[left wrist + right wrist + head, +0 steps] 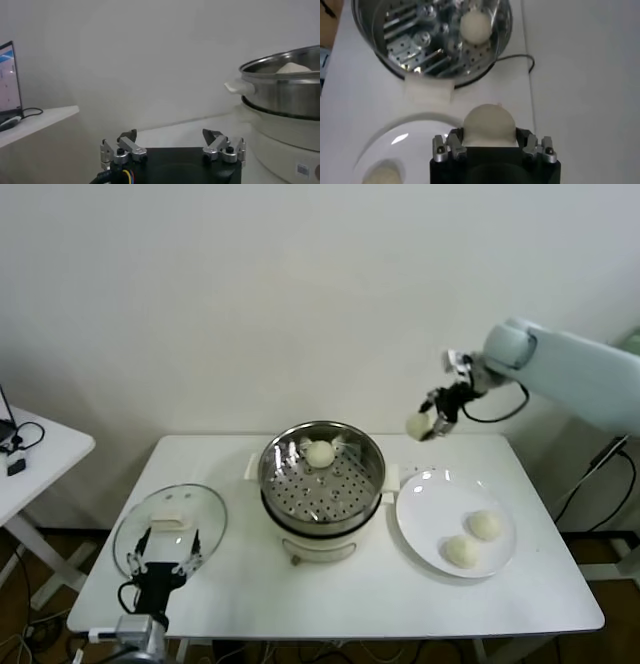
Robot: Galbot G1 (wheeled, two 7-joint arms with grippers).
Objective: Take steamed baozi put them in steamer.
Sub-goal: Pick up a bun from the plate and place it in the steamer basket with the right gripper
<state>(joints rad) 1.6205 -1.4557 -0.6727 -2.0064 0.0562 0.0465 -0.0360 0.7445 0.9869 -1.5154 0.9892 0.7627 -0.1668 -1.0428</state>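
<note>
The steel steamer (322, 474) stands on its white cooker base in the middle of the table, with one cream baozi (320, 453) at its far side; both show in the right wrist view, steamer (410, 45) and bun (475, 27). Two more baozi (485, 525) (462, 552) lie on the white plate (425, 514). My right gripper (428, 422) is shut on a fourth baozi (417, 425) (488, 125), held high above the table's far right, between the steamer and the plate. My left gripper (167, 568) (170, 137) is open and empty, low at the front left.
A glass lid (170, 526) lies flat on the table left of the steamer, just beyond my left gripper. A white side table (30, 454) with cables stands further left. A cooker cord (522, 60) runs behind the steamer.
</note>
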